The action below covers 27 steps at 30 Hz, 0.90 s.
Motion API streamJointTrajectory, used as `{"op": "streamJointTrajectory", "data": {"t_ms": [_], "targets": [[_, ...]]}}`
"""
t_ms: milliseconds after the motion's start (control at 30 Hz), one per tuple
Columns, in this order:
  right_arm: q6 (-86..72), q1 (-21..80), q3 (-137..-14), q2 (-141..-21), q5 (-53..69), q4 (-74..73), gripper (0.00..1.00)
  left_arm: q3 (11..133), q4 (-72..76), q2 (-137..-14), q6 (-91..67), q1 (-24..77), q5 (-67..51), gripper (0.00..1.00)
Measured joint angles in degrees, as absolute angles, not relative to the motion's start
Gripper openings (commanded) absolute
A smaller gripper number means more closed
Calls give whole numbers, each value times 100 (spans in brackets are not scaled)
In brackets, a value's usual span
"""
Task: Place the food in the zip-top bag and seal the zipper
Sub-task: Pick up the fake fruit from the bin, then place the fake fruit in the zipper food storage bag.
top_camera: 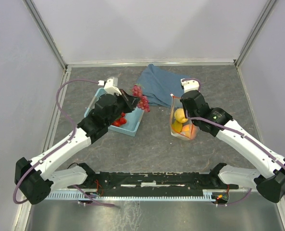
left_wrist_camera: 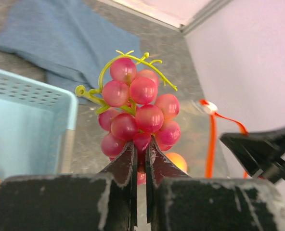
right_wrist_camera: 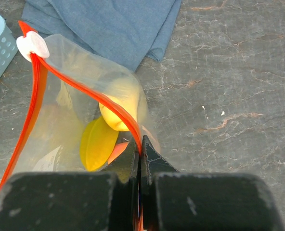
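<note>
My left gripper [left_wrist_camera: 140, 144] is shut on a bunch of dark red grapes [left_wrist_camera: 137, 113], held in the air beside the basket; from above the grapes [top_camera: 141, 98] hang between basket and bag. The clear zip-top bag [right_wrist_camera: 70, 120] stands with its mouth open, and my right gripper [right_wrist_camera: 140, 150] is shut on its red-orange zipper [right_wrist_camera: 84, 89] strip. The white slider [right_wrist_camera: 32, 44] sits at the far end. Inside the bag lie two yellow fruits [right_wrist_camera: 97, 142] and a peach [right_wrist_camera: 118, 108]. Red strawberries [top_camera: 119, 120] remain in the basket.
A light blue plastic basket [top_camera: 133, 127] stands left of centre under the left arm. A folded blue cloth [top_camera: 159, 84] lies at the back, behind the bag [top_camera: 181, 122]. Grey walls enclose the table on both sides and at the back.
</note>
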<state>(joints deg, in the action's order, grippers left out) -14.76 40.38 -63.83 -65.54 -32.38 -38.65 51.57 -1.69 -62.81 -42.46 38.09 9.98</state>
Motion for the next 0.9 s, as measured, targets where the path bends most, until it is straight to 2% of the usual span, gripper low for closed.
{"op": "streamJointTrajectory", "data": {"t_ms": [500,900], "targets": [[-1697,4038,-6438,-6554,-2869,-3933,1,4648,2300,-6322,-3715,5551,823,3],[-1872,4038,-6438,-6554,-2650,-3948,1,4648,2910,-7295,-3645,5922,797,3]]}}
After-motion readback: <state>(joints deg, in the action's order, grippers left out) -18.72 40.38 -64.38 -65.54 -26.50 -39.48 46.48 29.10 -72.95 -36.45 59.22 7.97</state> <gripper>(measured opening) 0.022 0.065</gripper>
